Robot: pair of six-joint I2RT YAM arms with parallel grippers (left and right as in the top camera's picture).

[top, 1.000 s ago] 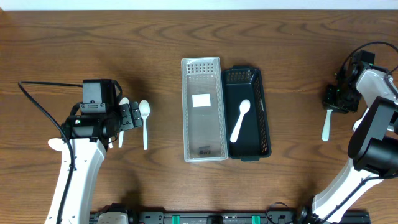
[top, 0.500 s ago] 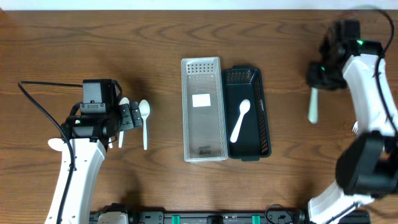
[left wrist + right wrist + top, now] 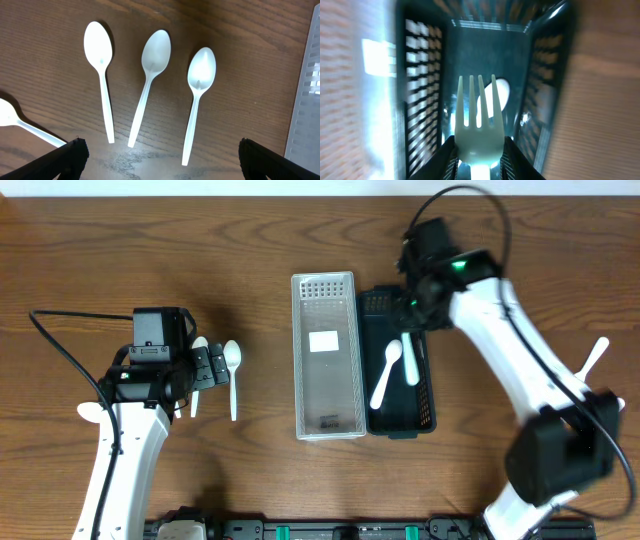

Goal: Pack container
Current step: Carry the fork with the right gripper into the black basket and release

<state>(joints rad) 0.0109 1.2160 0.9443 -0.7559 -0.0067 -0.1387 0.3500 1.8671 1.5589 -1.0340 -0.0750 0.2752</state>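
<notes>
My right gripper (image 3: pixel 413 320) is shut on a white plastic fork (image 3: pixel 408 362) and holds it over the black basket (image 3: pixel 430 395). In the right wrist view the fork (image 3: pixel 479 125) sits between my fingers (image 3: pixel 479 161), tines pointing into the basket (image 3: pixel 420 110), above a white spoon (image 3: pixel 500 95) lying inside. That spoon (image 3: pixel 385 375) shows from overhead too. A clear container (image 3: pixel 300 380) stands left of the basket. My left gripper (image 3: pixel 205 367) is open and empty above three white spoons (image 3: pixel 150 70) on the table; its fingers (image 3: pixel 157 160) straddle their handles.
A fourth spoon (image 3: pixel 15 122) lies at the left edge of the left wrist view. Another white utensil (image 3: pixel 592 360) lies on the table at the far right. The clear container's edge (image 3: pixel 307 100) is right of the spoons.
My right arm has swung from the far right of the table to above the black basket, carrying the fork. The left arm has not moved.
</notes>
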